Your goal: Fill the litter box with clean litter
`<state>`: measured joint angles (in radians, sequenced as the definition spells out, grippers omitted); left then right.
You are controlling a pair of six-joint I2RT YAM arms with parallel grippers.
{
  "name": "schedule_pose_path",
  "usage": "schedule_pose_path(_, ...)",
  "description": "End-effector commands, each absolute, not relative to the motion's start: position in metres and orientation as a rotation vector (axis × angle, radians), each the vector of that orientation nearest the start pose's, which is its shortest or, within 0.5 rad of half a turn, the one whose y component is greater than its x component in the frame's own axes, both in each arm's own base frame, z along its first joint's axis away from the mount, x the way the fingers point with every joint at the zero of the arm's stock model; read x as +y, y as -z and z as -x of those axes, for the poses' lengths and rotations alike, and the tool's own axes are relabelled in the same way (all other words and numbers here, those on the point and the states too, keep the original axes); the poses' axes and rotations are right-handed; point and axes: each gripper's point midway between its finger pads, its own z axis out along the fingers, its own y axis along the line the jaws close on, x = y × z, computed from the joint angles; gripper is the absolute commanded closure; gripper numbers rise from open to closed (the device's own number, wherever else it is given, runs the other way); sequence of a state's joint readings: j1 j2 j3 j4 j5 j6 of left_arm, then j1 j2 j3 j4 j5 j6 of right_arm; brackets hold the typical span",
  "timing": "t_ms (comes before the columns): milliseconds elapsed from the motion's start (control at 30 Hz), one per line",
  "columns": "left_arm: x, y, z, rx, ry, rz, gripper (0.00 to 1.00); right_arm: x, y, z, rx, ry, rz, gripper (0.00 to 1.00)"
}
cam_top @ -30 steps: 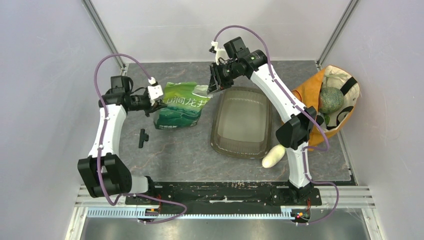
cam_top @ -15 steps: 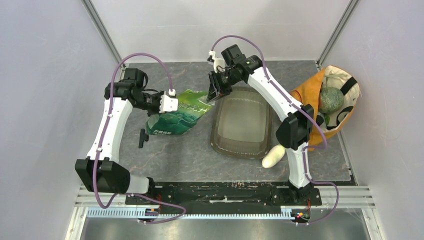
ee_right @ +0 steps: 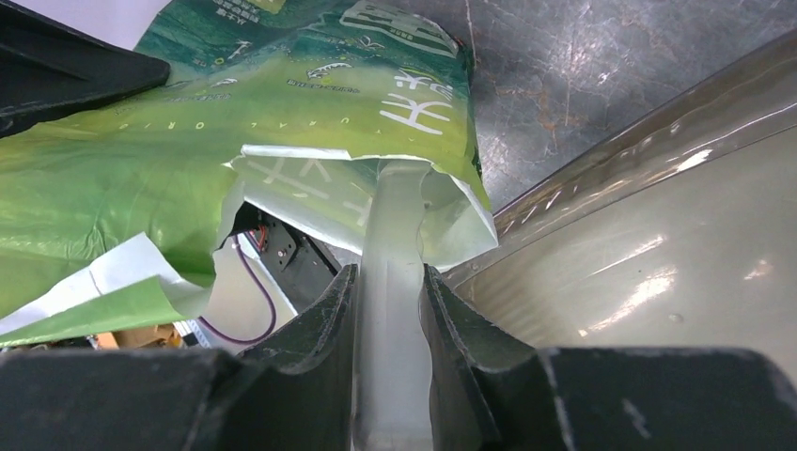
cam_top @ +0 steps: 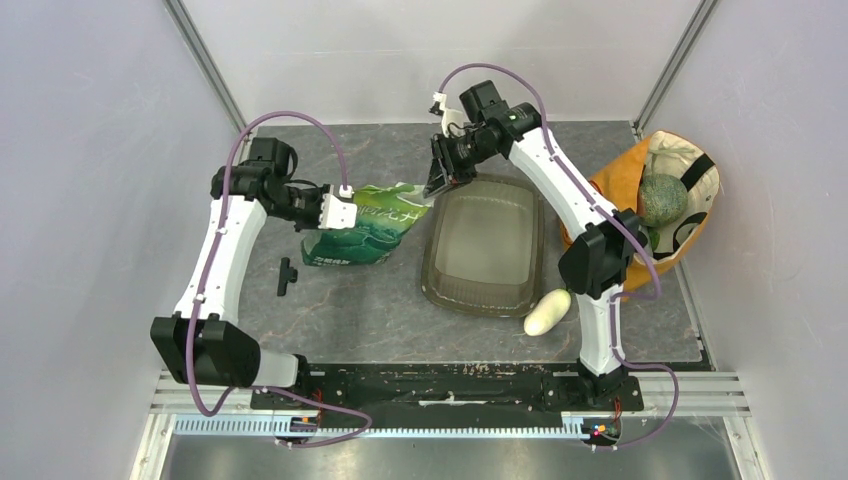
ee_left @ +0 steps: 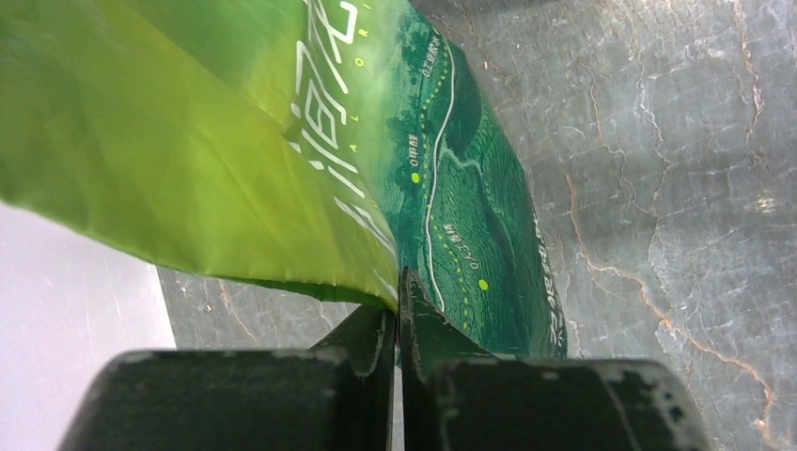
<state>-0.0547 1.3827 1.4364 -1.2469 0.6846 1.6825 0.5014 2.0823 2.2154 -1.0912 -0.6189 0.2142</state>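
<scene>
1. Litter box (cam_top: 487, 250), a smoky translucent tray, is lying on the counter (cam_top: 380, 300) in front of the right arm, its glossy floor showing in the right wrist view (ee_right: 658, 235).
2. Green pouch (cam_top: 365, 225) with white characters is hanging tilted just left of the litter box, its torn mouth reaching the box's far-left corner by the rim.
3. Left hand (cam_top: 350, 213) is pinching the pouch (ee_left: 282, 141) at its edge left of the box, jaws pressed almost fully together on the thin film (ee_left: 399, 291).
4. Right hand (cam_top: 440, 178) is hovering over the box's far-left corner, jaws partly closed and clamping a stiff translucent piece that reaches into the pouch's open mouth (ee_right: 390, 282).
5. White oval vegetable (cam_top: 548, 312) is resting against the box's near-right corner.
6. Orange-and-cream fabric bag (cam_top: 610, 180) is sitting right of the box, holding a round green melon (cam_top: 662, 200).
7. Small black part (cam_top: 288, 275) is lying well left of the box, near the pouch's lower end.
</scene>
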Motion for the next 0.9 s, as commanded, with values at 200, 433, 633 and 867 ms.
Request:
schedule_pose_path(200, -0.111, -0.271, -0.314, 1.165, 0.078, -1.939, 0.98, 0.344, -0.203, -0.364, 2.586, -1.027, 0.624, 1.00)
schedule_pose_path(433, -0.130, -0.269, -0.313, 1.147, 0.102, -1.941, 0.98, 0.366, -0.187, -0.370, 2.573, -0.954, 0.600, 1.00)
schedule_pose_path(633, -0.143, -0.260, -0.311, 1.149, 0.132, -1.943, 0.98, 0.393, -0.179, -0.355, 2.575, -1.093, 0.623, 1.00)
schedule_pose_path(867, -0.143, -0.243, -0.313, 1.196, 0.148, -1.933, 0.98, 0.419, -0.203, -0.335, 2.460, -1.551, 0.622, 1.00)
